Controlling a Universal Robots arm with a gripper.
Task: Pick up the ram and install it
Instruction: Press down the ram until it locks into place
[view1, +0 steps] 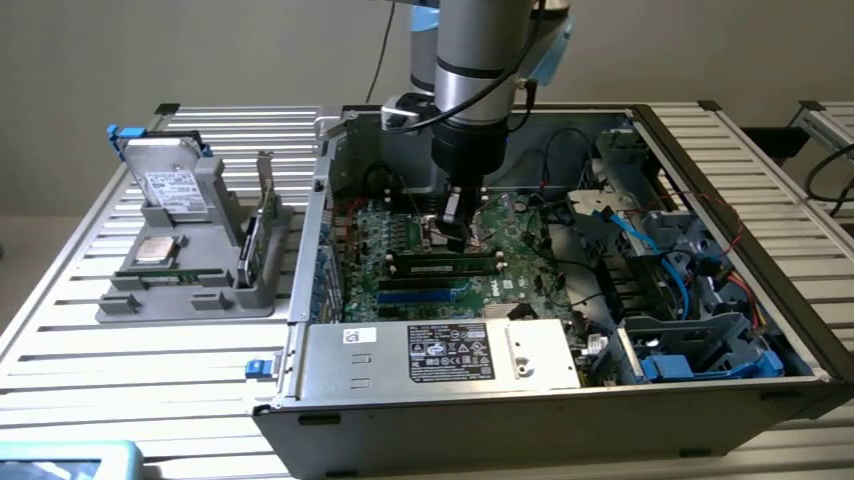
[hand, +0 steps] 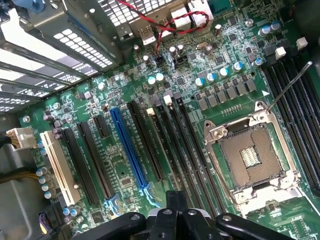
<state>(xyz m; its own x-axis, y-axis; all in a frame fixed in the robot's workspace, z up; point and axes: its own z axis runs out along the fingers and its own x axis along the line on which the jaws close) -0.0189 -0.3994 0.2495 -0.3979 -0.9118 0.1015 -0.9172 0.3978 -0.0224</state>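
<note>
The work surface is a slatted aluminium table (view1: 80, 330), and I read it from the frame's left.

1. Left of frame: a grey moulded parts fixture (view1: 200, 290) holds spare components.
2. Centre: an open grey steel computer case (view1: 534, 420) exposes the large green motherboard (view1: 367, 290).
3. Task item: the ram (view1: 447, 267), a long, narrow green circuit-board stick with a pale label, stands on edge in a black slot at frame centre, between pale end clips.
4. The black two-finger gripper (view1: 459, 240) hangs just above the ram. Its fingers look drawn together into one narrow tip, with nothing visible between them. I cannot confirm contact with the ram.
5. In the wrist view, the gripper (hand: 174, 197) sits over black slots, with the open metal processor socket (hand: 250, 157) to the right.

Handling, in my judgement: the ram is light, stiff, thin and fragile. Grip the bare upper long edge near mid-length. Avoid the chips and contact edge.
</note>
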